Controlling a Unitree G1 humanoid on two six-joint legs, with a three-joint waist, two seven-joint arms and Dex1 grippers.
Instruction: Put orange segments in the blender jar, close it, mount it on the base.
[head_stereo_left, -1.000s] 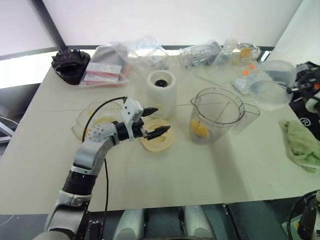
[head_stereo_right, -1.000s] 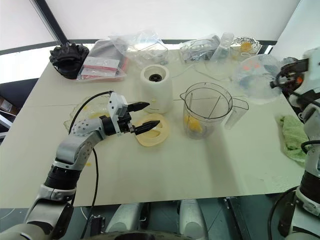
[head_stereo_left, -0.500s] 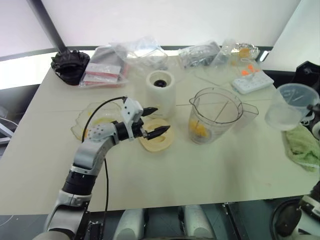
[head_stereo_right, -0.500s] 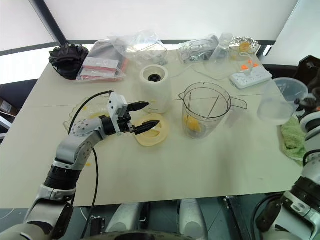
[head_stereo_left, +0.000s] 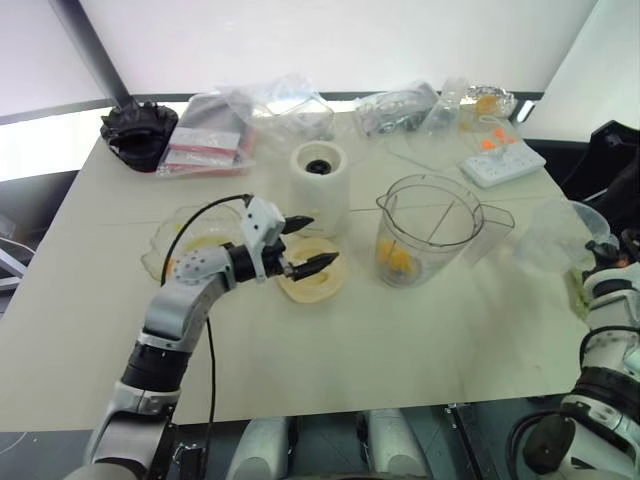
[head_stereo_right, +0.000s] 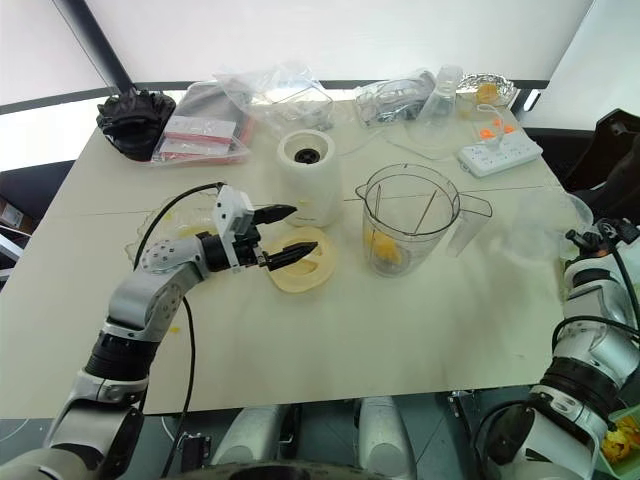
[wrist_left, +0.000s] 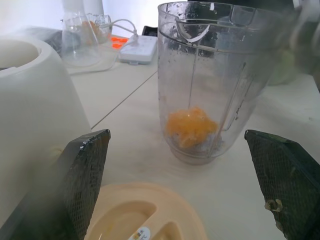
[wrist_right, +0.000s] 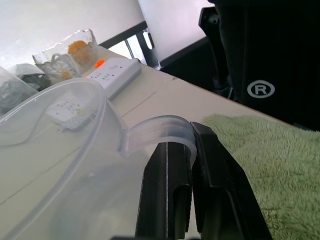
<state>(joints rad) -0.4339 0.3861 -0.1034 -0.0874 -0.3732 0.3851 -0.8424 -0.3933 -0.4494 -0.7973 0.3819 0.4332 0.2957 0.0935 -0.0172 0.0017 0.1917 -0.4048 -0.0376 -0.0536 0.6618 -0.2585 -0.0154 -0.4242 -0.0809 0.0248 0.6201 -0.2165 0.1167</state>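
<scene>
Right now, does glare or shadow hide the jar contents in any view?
Left wrist view: no; highlights streak the blender jar wall, but the orange segments show clearly through it. Left eye view: backdrop blown white, table evenly lit, shadows soft. Right wrist view: cloudy plastic tub veils what lies behind it.

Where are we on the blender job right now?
Done: orange segments sit at the bottom of the blender jar. In hand: the right gripper, jaws shut, holds a cloudy plastic tub by its tab at the table's right edge; the left gripper hovers with jaws open over the cream lid. Left: lid the open jar, then mount it on the base.
</scene>
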